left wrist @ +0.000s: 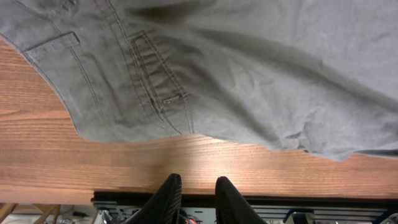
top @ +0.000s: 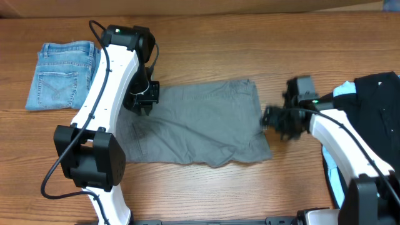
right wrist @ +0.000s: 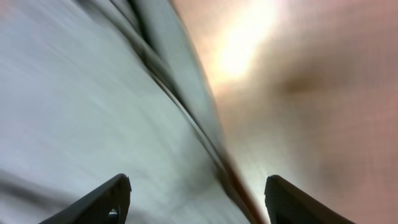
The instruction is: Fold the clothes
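Cloth fills much of both wrist views, which fits arms working low over the garment. Nearest the robot, the bare wooden desk (top: pixel 206 187) shows in front of the grey-khaki cotton shorts (top: pixel 200 122). These lie flat at the desk's middle, roughly smoothed, with a diagonal crease and a rumpled near edge. Their long axis runs side to side: the waistband end, with its welt pockets, points to the robot's left, and the leg hems point right.

At the shorts' left end the left pincer (top: pixel 142 100) hangs over the waistband edge. Its black fingers (left wrist: pixel 168 196) stand a slit apart and grip nothing; I judge it is placed to take that edge. At the shorts' right end the right pincer (top: pixel 273 119) sits just beside the hem, jaws spread wide and empty, and the cloth edge runs beneath them in a blurred wrist view. One arm at each end suits carrying one end over the other.

Further right of the shorts lies a black garment (top: pixel 378 100). Beyond the shorts' far left corner, well apart, blue denim shorts (top: pixel 59 75) lie folded, apparently done.
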Robot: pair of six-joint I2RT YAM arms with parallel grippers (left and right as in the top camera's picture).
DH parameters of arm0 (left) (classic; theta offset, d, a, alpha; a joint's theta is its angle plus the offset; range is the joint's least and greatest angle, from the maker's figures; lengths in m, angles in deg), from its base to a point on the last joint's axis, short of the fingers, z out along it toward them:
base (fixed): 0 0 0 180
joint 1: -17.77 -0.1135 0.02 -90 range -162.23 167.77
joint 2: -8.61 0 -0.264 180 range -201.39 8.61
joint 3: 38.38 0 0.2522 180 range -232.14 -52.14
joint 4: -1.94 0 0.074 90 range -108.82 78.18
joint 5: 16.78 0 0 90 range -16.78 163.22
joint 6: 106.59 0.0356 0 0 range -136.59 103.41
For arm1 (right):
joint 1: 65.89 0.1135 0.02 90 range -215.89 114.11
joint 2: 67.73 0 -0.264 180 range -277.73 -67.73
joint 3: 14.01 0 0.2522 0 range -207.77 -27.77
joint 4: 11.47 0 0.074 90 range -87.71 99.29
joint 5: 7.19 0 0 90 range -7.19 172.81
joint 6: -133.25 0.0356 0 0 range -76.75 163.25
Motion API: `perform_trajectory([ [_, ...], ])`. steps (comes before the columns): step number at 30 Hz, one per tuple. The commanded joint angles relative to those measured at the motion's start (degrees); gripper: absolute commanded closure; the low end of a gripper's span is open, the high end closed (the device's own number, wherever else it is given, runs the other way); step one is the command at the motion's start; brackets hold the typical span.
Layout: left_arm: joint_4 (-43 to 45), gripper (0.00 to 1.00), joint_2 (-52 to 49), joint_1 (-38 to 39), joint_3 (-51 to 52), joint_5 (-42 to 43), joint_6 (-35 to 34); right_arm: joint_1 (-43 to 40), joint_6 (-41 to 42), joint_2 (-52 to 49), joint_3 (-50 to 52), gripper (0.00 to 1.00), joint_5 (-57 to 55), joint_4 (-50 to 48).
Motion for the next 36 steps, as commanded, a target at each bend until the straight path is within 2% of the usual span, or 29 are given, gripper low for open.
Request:
perform_trajectory([
  [1, -0.28, 0.76, 4.35, -0.2, 0.2, 0.0, -1.7, -0.09, -1.9, 1.05, -2.14, 0.31, 2.43, -5.99],
  [7, -0.28, 0.67, 7.54, -0.2, 0.59, 0.02, -2.54, -0.04, -1.86, -4.92, -2.14, 0.34, 8.59, -20.68],
  [11, -0.28, 0.65, 7.91, -0.2, 2.75, 0.0, -3.43, -0.04, -1.88, -10.86, -2.14, 0.36, 14.56, -28.65],
  [15, 1.46, 0.67, 7.91, -0.24, 7.32, -0.02, -3.87, -0.04, -1.86, -15.26, -2.14, 0.43, 18.73, -33.79],
  [20, 7.82, 0.64, 7.91, -0.24, 13.66, 0.04, -4.72, -0.04, -1.86, -17.68, -2.14, 0.43, 18.03, -35.04],
  [21, 9.09, 0.63, 7.91, -0.22, 14.86, 0.04, -4.72, -0.02, -1.86, -17.92, -2.14, 0.46, 18.21, -35.15],
  [24, 12.2, 0.58, 7.89, -0.24, 18.29, 0.04, -4.72, 0.02, -1.88, -18.08, -2.14, 0.63, 18.18, -34.95],
  [26, 13.9, 0.57, 7.89, -0.24, 20.63, 0.04, -4.72, 0.02, -1.86, -18.08, -2.14, 0.66, 18.14, -35.06],
  [29, 15.37, 0.57, 7.89, -0.24, 23.26, 0.04, -4.72, 0.02, -1.88, -18.08, -2.14, 0.67, 17.92, -34.99],
  [30, 15.65, 0.57, 7.89, -0.24, 23.78, 0.04, -4.72, 0.02, -1.88, -18.1, -2.12, 0.64, 17.49, -34.97],
  [32, 16.24, 0.58, 7.89, -0.28, 24.92, 0.04, -4.7, 0.04, -1.86, -18.1, -2.03, 0.46, 15.39, -35.04],
  [36, 16.65, 0.58, 7.89, -0.28, 25.42, 0.02, -4.68, 0.31, -1.86, -18.34, -2.03, 0.51, 14.12, -35.43],
])
